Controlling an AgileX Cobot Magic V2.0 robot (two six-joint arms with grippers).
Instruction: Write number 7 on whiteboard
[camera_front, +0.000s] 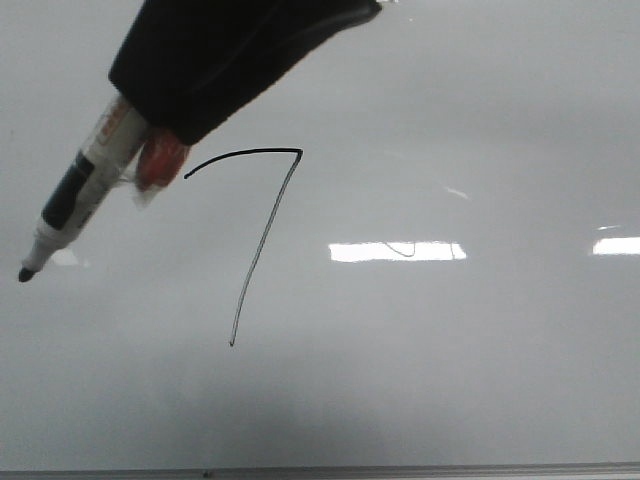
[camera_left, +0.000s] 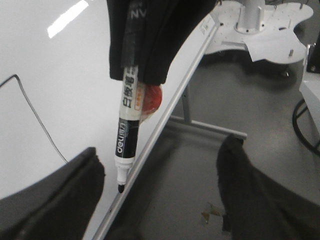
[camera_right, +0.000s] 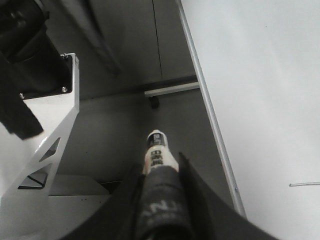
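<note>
The number 7 (camera_front: 250, 152) is drawn in thin black line on the whiteboard (camera_front: 450, 350), with a curved top bar and a long, paler slanted stem. My right gripper (camera_front: 172, 130), in a black cover, is shut on a marker (camera_front: 85, 190) left of the 7. The marker's black tip (camera_front: 25, 274) points down and to the left, away from the stroke. In the right wrist view the fingers of the right gripper (camera_right: 159, 165) clamp the marker (camera_right: 157, 150). My left gripper (camera_left: 162, 150) is open and holds nothing. The marker (camera_left: 127, 130) hangs ahead of it over the whiteboard (camera_left: 50, 60), to the left of the 7.
An orange-red piece (camera_front: 160, 165) sits against the marker under the right gripper. Bright rectangular reflections (camera_front: 397, 251) lie on the board. The board's grey frame edge (camera_left: 165, 115) borders grey floor. A white stand base (camera_left: 260, 30) and a white bracket (camera_right: 50, 150) are beyond the board.
</note>
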